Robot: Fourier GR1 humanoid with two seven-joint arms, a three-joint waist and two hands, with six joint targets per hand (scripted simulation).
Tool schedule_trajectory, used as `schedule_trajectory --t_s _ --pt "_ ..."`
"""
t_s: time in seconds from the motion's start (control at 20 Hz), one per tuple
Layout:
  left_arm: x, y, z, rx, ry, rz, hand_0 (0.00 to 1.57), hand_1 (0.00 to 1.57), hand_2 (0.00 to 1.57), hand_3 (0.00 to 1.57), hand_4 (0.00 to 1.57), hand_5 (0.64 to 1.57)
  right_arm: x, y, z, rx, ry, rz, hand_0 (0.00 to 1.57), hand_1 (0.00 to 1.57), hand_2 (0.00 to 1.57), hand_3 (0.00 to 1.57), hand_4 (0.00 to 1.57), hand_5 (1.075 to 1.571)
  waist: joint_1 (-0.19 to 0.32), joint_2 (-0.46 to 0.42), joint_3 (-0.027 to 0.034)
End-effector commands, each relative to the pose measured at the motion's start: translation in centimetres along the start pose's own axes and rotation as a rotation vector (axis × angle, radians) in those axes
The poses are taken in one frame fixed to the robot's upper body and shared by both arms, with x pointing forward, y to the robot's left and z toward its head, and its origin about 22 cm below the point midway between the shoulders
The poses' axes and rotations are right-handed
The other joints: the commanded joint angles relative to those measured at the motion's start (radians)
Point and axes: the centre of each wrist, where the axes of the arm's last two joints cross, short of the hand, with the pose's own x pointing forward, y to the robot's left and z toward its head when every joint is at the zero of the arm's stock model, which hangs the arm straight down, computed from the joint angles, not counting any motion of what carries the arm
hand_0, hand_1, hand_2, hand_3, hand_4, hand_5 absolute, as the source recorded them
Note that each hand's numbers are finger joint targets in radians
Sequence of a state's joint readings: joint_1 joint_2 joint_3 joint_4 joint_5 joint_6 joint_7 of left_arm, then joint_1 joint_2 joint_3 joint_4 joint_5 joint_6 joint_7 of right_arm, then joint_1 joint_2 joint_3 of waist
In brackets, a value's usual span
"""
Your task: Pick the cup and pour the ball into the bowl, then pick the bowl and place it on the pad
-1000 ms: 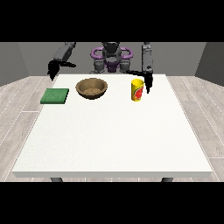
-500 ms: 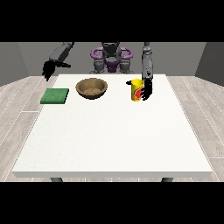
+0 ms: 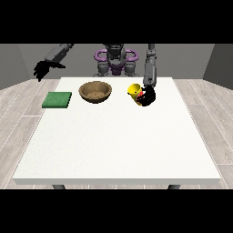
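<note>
A yellow cup (image 3: 134, 92) with a red mark still has its base at the table and is tilted with its mouth towards the view's left. The hand at the view's right (image 3: 147, 96) is curled round it. The ball is not visible. A brown wooden bowl (image 3: 95, 91) rests on the table to the left of the cup, a short gap between them. Further left lies a flat green pad (image 3: 57, 99). The hand at the view's left (image 3: 42, 69) hangs in the air beyond the table's far left corner, fingers spread, holding nothing.
The white table (image 3: 118, 145) stretches wide towards the camera. The robot's purple and grey torso (image 3: 115, 61) stands behind the far edge. Grey plank floor surrounds the table.
The hand at the view's right closed round the cup and tipped it leftward, moving it towards the bowl. The other hand stayed raised at the left.
</note>
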State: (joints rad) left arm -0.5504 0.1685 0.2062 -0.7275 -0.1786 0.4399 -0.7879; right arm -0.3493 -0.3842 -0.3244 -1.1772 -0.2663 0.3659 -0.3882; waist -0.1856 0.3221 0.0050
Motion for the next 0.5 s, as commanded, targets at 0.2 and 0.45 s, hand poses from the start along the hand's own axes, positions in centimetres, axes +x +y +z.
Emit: schedule_trajectory --t_s 0.2,0.45 --pt "1.8 -3.1 0.4 -0.186 0.051 -0.195 1.37 1.37 1.57 1.57 1.02 1.532 -3.3 -3.1 4.2 -0.108 0.211 0.005 0.00 0.00 0.06 0.00 0.00 1.558 0.091 -0.245 -0.0028" --pt "5.0 -7.0 0.1 -0.302 0.034 -0.309 1.40 1.40 1.57 1.57 1.09 1.571 -4.7 -5.1 7.6 -0.169 0.310 0.026 0.00 0.00 0.00 0.00 0.00 1.560 0.153 -0.336 -0.0032"
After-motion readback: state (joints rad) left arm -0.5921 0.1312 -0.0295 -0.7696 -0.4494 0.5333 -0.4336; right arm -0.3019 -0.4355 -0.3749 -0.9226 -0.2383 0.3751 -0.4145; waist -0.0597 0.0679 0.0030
